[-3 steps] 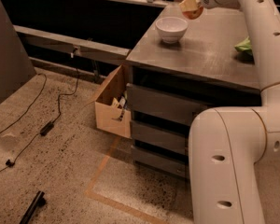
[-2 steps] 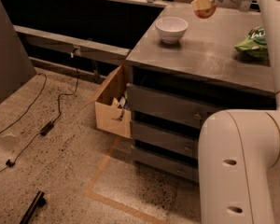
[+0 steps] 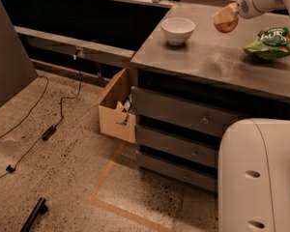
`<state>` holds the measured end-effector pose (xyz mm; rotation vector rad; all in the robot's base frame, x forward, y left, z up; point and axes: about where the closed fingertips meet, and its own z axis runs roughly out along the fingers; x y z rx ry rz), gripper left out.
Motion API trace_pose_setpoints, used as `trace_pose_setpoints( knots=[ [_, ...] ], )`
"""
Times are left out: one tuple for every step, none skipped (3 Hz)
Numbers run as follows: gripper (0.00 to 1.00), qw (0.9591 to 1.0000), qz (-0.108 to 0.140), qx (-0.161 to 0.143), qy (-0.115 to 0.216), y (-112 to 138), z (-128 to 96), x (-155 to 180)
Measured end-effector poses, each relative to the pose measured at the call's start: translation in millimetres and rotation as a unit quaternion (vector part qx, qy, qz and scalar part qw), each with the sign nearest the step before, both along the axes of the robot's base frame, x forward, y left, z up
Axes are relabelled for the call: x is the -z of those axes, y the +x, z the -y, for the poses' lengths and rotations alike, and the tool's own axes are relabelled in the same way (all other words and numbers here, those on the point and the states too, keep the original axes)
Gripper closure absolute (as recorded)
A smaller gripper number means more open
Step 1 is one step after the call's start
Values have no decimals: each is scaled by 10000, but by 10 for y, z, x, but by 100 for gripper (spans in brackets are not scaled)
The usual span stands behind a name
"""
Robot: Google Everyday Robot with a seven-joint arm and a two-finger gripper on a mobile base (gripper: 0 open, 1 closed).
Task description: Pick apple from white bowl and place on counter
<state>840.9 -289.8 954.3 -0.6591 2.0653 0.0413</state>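
Note:
My gripper [image 3: 225, 19] is shut on the apple [image 3: 226, 26], a small pinkish-orange fruit. It holds the apple in the air above the grey counter [image 3: 217, 62], to the right of the white bowl [image 3: 178, 30]. The bowl stands near the counter's back left corner with nothing in it. The white arm comes in from the upper right.
A green and white snack bag [image 3: 272, 41] lies on the counter at the right. An open tan cardboard box [image 3: 117, 108] stands on the floor against the cabinet's left side. Black cables [image 3: 48, 124] run over the speckled floor. My white arm [image 3: 258, 175] fills the lower right.
My gripper has carried the apple to the right and a little lower, away from the bowl and toward the middle of the counter.

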Motion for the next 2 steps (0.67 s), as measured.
trace_pose_setpoints(
  knots=[
    [100, 9996, -255, -119, -9, -84, 23, 187],
    [100, 9986, -479, -241, -7, -136, 3, 368]
  ],
)
